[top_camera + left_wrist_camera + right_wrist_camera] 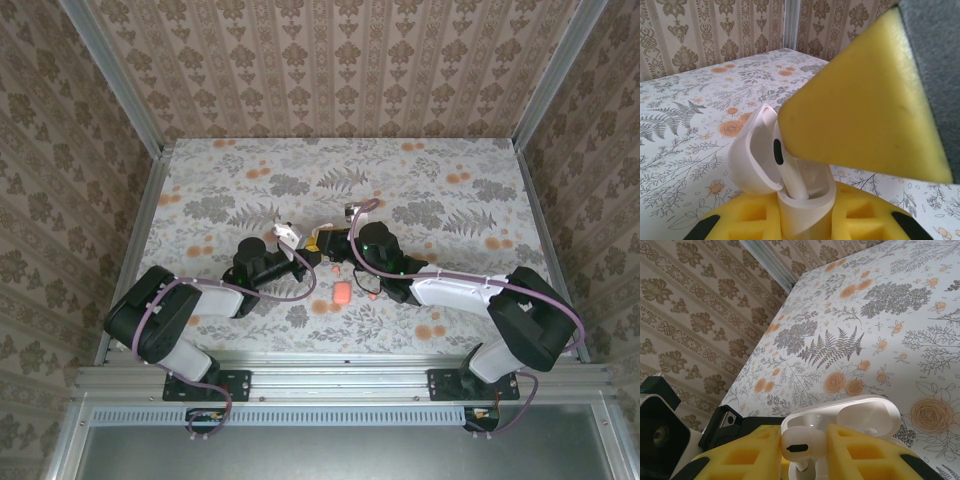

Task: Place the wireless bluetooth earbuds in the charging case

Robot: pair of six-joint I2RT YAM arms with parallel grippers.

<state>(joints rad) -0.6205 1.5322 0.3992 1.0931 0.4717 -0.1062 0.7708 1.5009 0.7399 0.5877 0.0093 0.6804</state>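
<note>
Right end effector (803, 442) pinching small white plastic earbud (797, 446), stem inside open rounded white case (754, 156), left end effector (805, 217) clamping it.

In the right wrist view the right claw (804, 441) hides most of the stem of the white earbud (796, 446) between its yellow fingers (750, 455), whose bases the lower edge cuts off. In the left wrist view a pad (865, 100) of that claw looms blurred, covering the right side of the open white charging case (752, 155) and the earbud's top. The left claw (805, 217) and the case's base run off the lower edge. From above, whatever sits between the two claw tips is too small to tell.
</note>
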